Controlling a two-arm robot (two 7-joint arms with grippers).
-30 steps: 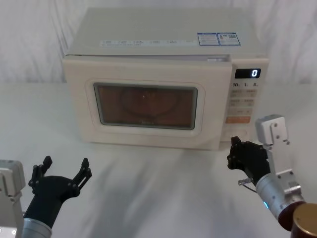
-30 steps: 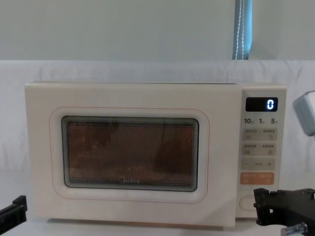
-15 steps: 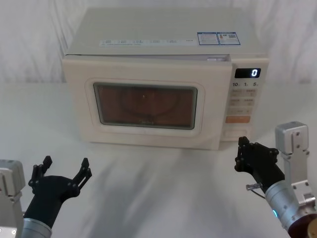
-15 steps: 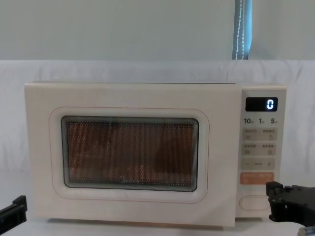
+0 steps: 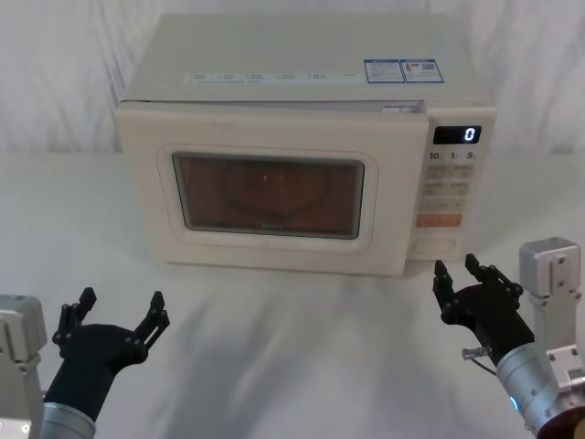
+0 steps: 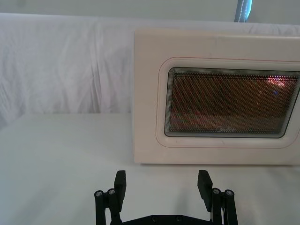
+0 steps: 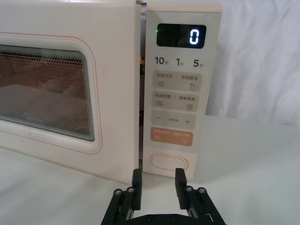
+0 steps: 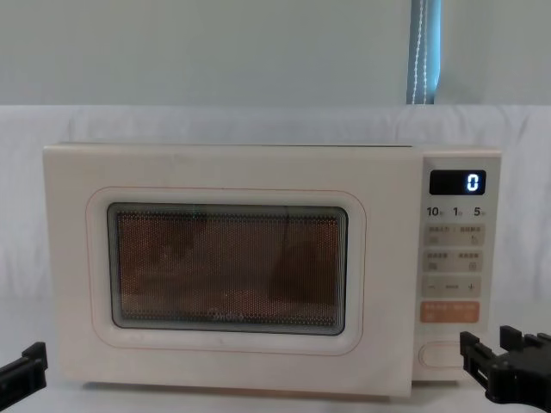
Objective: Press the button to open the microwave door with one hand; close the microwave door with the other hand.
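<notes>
The cream microwave door [image 5: 270, 197] with its dark window stands slightly ajar. A thin gap shows between it and the control panel [image 7: 180, 93] in the right wrist view. The wide cream button [image 7: 169, 161] sits at the bottom of that panel, below the orange key, and also shows as the button [image 5: 434, 245] in the head view. My right gripper [image 5: 466, 272] hovers open just in front of and below the button, not touching it. Open as well, my left gripper [image 5: 122, 300] rests low at the front left, well short of the door [image 6: 215, 101].
The microwave stands on a white cloth-covered table [image 5: 292, 347] with open room in front of it. A white draped backdrop [image 5: 64, 73] hangs behind. The display [image 5: 457, 134] reads 0.
My right gripper has pulled back from the button toward me and to the right, and its fingers have spread open. The left gripper and the door have not moved.
</notes>
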